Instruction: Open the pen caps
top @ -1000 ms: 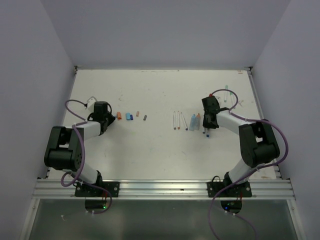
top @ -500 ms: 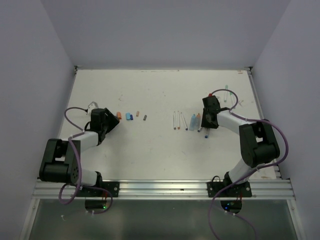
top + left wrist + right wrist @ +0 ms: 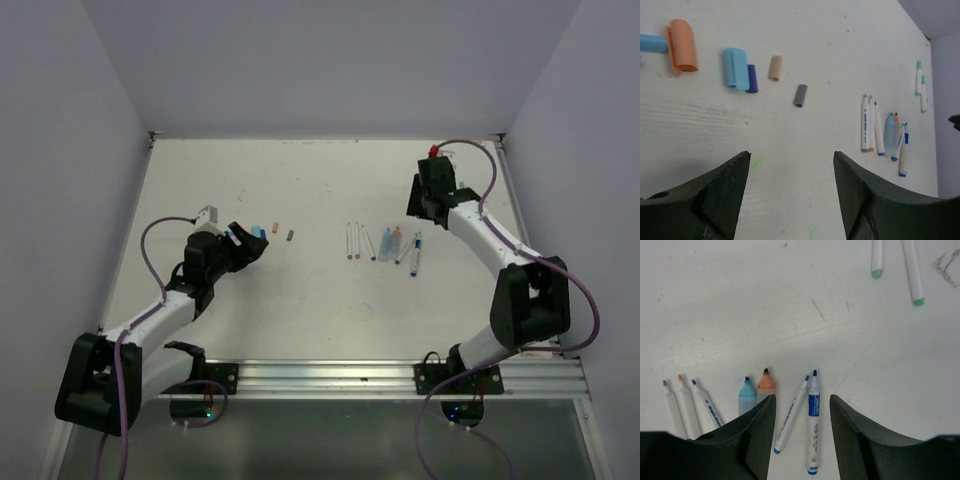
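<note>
My left pincer [image 3: 792, 159] hangs wide and empty near the loose caps [image 3: 735, 67]. My right pincer [image 3: 802, 400] is likewise over the bared pens [image 3: 813, 425]. They seem sorted apart, leaving two green-capped pens [image 3: 911, 270] to do.

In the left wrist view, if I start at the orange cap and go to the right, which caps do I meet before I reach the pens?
orange cap → light blue cap → dark blue cap → tan cap → grey cap
</note>
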### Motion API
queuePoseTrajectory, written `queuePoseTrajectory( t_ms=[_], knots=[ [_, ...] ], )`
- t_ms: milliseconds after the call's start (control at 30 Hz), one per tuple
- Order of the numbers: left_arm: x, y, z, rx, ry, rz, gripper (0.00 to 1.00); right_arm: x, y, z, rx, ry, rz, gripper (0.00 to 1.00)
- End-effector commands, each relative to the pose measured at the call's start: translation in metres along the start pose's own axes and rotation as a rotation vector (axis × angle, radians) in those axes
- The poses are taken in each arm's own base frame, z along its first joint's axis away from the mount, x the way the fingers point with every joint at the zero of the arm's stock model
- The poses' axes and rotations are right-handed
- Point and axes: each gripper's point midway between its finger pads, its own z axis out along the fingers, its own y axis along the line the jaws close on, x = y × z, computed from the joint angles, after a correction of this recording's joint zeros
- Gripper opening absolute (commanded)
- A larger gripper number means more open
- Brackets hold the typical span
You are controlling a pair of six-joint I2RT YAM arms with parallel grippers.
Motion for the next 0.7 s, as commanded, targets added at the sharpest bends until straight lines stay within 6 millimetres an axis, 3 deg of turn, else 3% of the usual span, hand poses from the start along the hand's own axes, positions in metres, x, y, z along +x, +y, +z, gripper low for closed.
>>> queuePoseTrajectory(
  t_ms=[0, 100, 133, 167, 367, 400, 500, 667],
  knots=[
    [0.001, -0.047, -0.012, 0.213, 0.001, 0.064, 0.72, -0.051, -0.017, -0.003, 0.049, -0.081, 0.032, 0.5],
    [0.009, -0.069, -0.016, 0.304, 0.064, 0.097, 0.73, -0.075, -0.033, 0.01, 0.087, -0.101, 0.091, 0.55],
    [0.011, -0.077, -0.018, 0.339, 0.088, 0.109, 0.73, -0.074, -0.041, 0.024, 0.118, -0.081, 0.098, 0.57],
    [0.011, -0.081, -0.018, 0.352, 0.098, 0.119, 0.73, -0.085, -0.043, 0.025, 0.128, -0.1, 0.108, 0.58],
    [0.002, -0.091, -0.016, 0.361, 0.112, 0.174, 0.73, -0.104, -0.061, 0.069, 0.245, -0.1, 0.133, 0.63],
    [0.002, -0.092, -0.015, 0.361, 0.114, 0.173, 0.73, -0.097, -0.062, 0.084, 0.264, -0.073, 0.119, 0.64],
    [0.003, -0.092, -0.011, 0.363, 0.124, 0.171, 0.73, -0.098, -0.068, 0.104, 0.312, -0.067, 0.115, 0.65],
    [0.012, -0.085, -0.002, 0.347, 0.162, 0.172, 0.73, -0.096, -0.078, 0.128, 0.332, -0.047, 0.131, 0.66]
  ],
)
